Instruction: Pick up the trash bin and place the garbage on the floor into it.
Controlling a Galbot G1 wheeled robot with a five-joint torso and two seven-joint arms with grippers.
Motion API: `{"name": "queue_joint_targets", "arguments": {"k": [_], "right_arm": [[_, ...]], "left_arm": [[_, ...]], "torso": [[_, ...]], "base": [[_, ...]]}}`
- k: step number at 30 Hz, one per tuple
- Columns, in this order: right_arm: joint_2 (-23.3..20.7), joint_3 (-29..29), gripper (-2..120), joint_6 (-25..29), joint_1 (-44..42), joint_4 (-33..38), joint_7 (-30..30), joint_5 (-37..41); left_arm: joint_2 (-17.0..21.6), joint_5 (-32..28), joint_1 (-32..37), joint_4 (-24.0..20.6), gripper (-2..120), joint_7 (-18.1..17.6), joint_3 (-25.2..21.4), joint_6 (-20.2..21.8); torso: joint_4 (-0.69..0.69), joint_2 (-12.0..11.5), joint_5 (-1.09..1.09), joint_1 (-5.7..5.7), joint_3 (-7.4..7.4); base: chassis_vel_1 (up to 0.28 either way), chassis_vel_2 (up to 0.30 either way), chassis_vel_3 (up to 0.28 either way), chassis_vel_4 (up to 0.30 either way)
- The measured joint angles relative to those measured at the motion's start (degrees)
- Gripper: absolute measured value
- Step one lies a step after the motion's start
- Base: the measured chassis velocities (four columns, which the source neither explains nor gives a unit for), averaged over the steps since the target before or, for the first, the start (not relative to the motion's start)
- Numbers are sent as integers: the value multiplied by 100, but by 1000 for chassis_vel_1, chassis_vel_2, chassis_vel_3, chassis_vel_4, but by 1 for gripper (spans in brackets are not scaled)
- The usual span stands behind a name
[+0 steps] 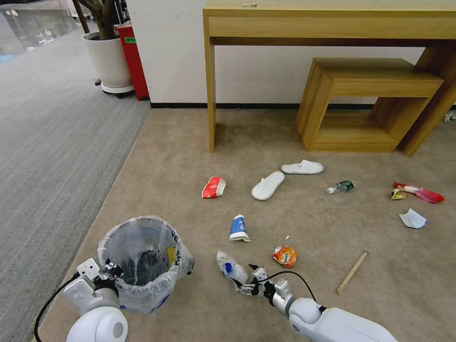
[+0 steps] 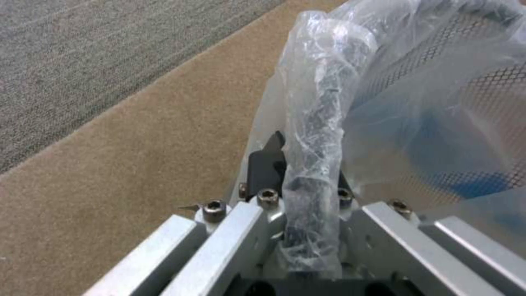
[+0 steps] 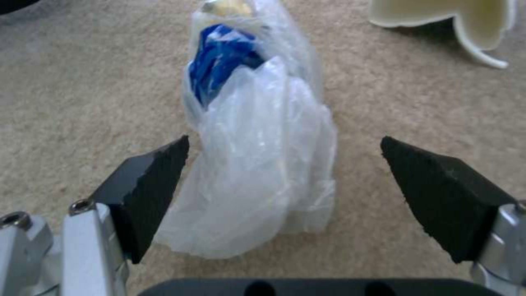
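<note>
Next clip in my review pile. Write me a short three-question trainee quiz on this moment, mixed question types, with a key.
1. True or false: the left gripper is clamped on the rim of the trash bin.
2. Multiple choice: the right gripper is open around which item on the floor?
A. the crushed orange can
B. the clear plastic bag with something blue inside
C. the wooden stick
3. Fill in: the two white slippers lie in front of the wooden ____.

Key:
1. True. The plastic-wrapped rim sits between its fingers.
2. B. The bag lies between the open pads.
3. Desk.
</note>
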Motion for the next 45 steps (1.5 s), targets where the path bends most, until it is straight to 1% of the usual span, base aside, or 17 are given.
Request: {"name": "queue_joint_targets", "arguments": {"k": [5,8,9,12,13,16,20,21,23,24,27,31,34,39,43,44,45], "right_arm": [[66,-83,85,45,36,-91,-11,-35],[161,-142,70,134,46,-209,-38,-103],[161,-142,70,134,46,-209,-38,-103],[208,-127,55,208,-19,-266,-47,-196],[208,-127,55,208,-19,-266,-47,-196],[257,-79,41,269,-64,-372,-76,-265],[284,-53,33,302,-82,-428,-105,-296],[310,-26,25,329,-105,-462,-122,-316],[346,31,16,407,-153,-515,-171,-367],[346,31,16,407,-153,-515,-171,-367],[286,172,1,506,-259,-466,-250,-400],[187,322,0,576,-352,-350,-285,-408],[-53,705,0,745,-564,-20,-416,-427],[-267,1034,0,808,-730,369,-445,-430],[-599,1550,0,928,-937,1042,-618,-429],[-599,1550,0,928,-937,1042,-618,-429],[-724,1716,0,1029,-984,1311,-789,-385]], "left_arm": [[-5,0,4,-10,1,0,3,-5],[-4,-2,8,-14,1,0,2,-19],[-4,-2,8,-14,1,0,2,-19],[-4,-1,20,-16,1,7,2,-57],[-4,-1,20,-16,1,7,2,-57],[-14,9,34,-20,1,22,13,-84],[-14,23,45,-20,1,29,15,-99],[-14,35,51,-19,1,32,16,-117],[-12,43,56,-14,1,38,16,-128],[-12,43,56,-14,1,38,16,-128],[-4,64,49,42,1,47,12,-145],[0,83,40,79,1,54,16,-157],[1,113,-6,165,1,64,51,-160],[1,141,-47,258,1,77,85,-164],[-2,191,-94,348,1,93,140,-181],[-2,191,-94,348,1,93,140,-181],[-5,204,-105,368,1,96,151,-186]], "torso": [[0,0,-1,0,0],[0,0,-1,0,0],[0,0,-1,0,0],[0,0,0,0,0],[0,0,0,0,0],[0,0,0,0,-1],[0,0,0,0,0],[0,0,-1,0,0],[0,0,0,0,0],[0,0,0,0,0],[0,0,1,0,0],[0,0,-1,0,-1],[0,0,0,0,0],[-1,0,2,0,0],[0,1,5,0,-1],[0,1,5,0,-1],[0,1,1,0,-1]], "base": [[0,0,0,0],[0,0,0,0],[0,0,0,0],[0,0,0,0],[0,0,0,0],[0,0,0,0],[0,0,0,0],[0,0,0,0],[0,0,0,0],[0,0,0,0],[0,0,0,0],[0,0,0,0],[0,0,0,0],[0,0,0,0],[0,0,0,0],[0,0,0,0],[0,0,0,0]]}}
